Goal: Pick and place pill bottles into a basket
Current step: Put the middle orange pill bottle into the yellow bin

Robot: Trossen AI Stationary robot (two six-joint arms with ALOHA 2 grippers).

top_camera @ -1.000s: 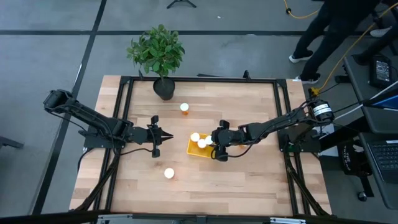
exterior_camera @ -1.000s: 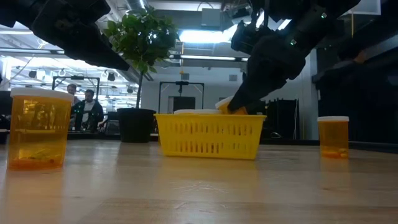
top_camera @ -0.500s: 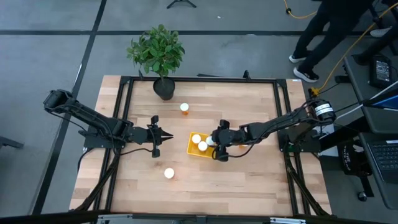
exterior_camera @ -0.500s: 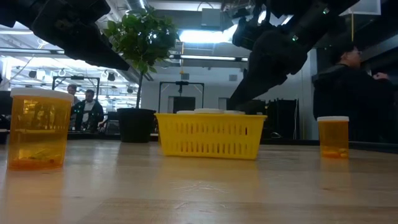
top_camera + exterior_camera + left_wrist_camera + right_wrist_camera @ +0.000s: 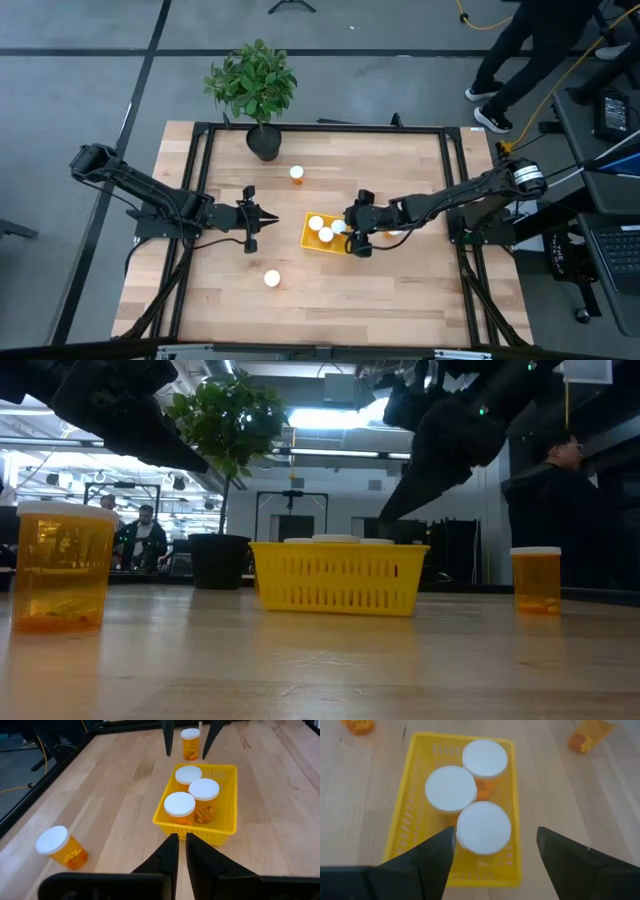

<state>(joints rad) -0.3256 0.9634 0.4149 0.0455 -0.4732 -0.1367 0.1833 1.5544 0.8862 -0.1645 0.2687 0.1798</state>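
Note:
The yellow basket (image 5: 308,240) sits mid-table and holds three pill bottles standing upright, white caps up (image 5: 451,787) (image 5: 485,759) (image 5: 483,827). Loose bottles stand on the wood at the far side (image 5: 297,173), the near side (image 5: 271,279), and just right of the basket (image 5: 190,742), under my right arm. My right gripper (image 5: 495,851) hangs open above the basket's right end, its fingers on either side of the nearest cap and clear of it. My left gripper (image 5: 272,219) is shut, hovering left of the basket, pointing at it.
A dark pot with a green plant (image 5: 264,140) stands at the table's far edge. A black frame (image 5: 200,128) runs around the tabletop. People stand in the room beyond the table. Bare wood lies along the near edge and on the right.
My right gripper, which was down in the basket with the third bottle, has let it go, risen clear and drawn back a little toward the table's right edge. The bottle now stands in the basket beside the other two.

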